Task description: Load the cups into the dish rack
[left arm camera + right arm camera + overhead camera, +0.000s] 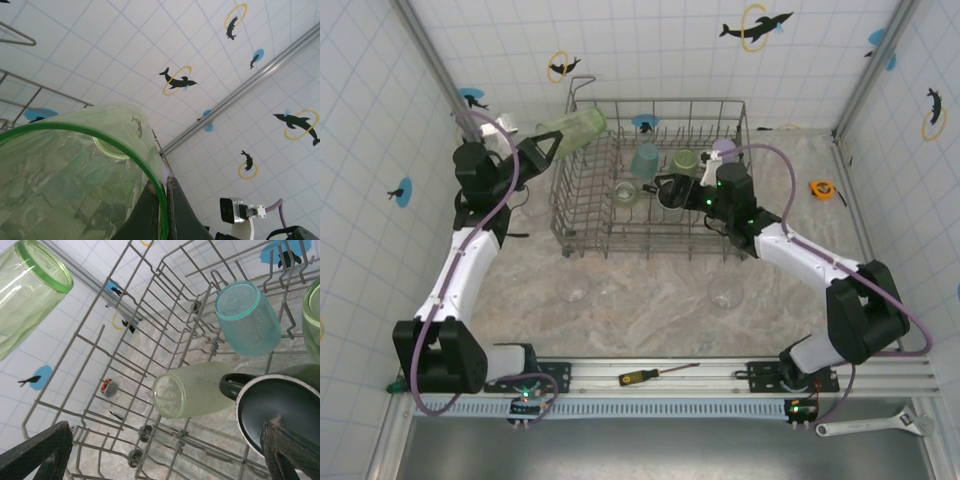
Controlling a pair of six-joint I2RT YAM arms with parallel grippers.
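My left gripper [548, 145] is shut on the rim of a pale green cup [577, 129], held tilted in the air above the back left corner of the dish rack [582, 225]. In the left wrist view both fingers [186, 212] pinch the cup's green rim [85, 131]. In the rack sit a teal cup [248, 317], a lying pale green cup [200, 389], a black mug [285, 412], another green cup [685, 160] and a lavender one [723, 148]. My right gripper [165, 429] stands open inside the rack, its right finger [292, 450] at the mug's rim. The held cup [25, 290] hangs at upper left.
Two clear glasses [575, 290] [610, 291] [725, 293] stand on the table in front of the rack. An orange tape measure [822, 189] lies right of the rack. A screwdriver [655, 374] and a wrench [875, 427] lie at the near edge. Tiled walls close in the sides.
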